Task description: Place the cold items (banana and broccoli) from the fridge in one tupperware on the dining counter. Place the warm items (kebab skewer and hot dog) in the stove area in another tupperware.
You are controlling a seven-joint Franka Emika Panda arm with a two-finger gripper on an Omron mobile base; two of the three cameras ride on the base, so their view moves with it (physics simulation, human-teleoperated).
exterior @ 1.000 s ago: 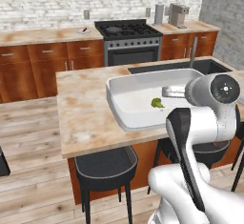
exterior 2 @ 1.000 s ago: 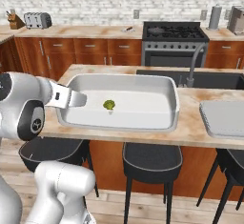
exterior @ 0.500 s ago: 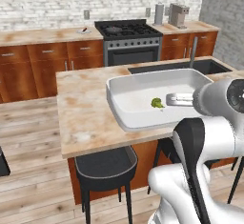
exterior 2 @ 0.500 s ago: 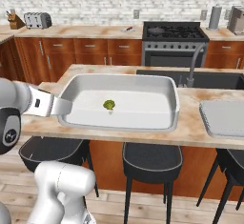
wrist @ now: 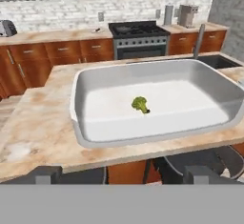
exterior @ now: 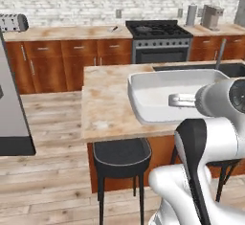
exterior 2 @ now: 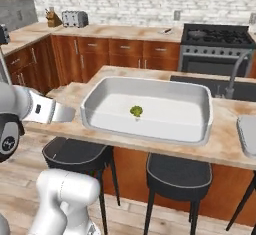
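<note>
**Hand view finds the broccoli that the arm hides from the left**

Hand view: the gripper [wrist: 122,174] sits low and back from the counter edge, its two dark fingertips [wrist: 44,174] set wide apart with nothing between them. Beyond them lies a large white tupperware [wrist: 81,123] on the dining counter [wrist: 38,123], and a small broccoli [wrist: 140,104] rests on its floor near the middle. The stove [wrist: 138,39] stands against the far wall.

Left base view: the white arm [exterior: 215,123] rises in front of the tupperware [exterior: 143,92] and covers the right part of its floor, so the broccoli is hidden here. A black stool [exterior: 122,159] stands under the counter edge, and a toaster [exterior: 12,23] sits on the back counter.

Right base view: the broccoli [exterior 2: 136,111] shows clearly, left of centre inside the tupperware [exterior 2: 150,131]. A second grey container [exterior 2: 247,136] lies at the right edge of the counter. The hand's flat end reaches toward the tupperware's left wall; its fingertips cannot be made out from this side.
</note>
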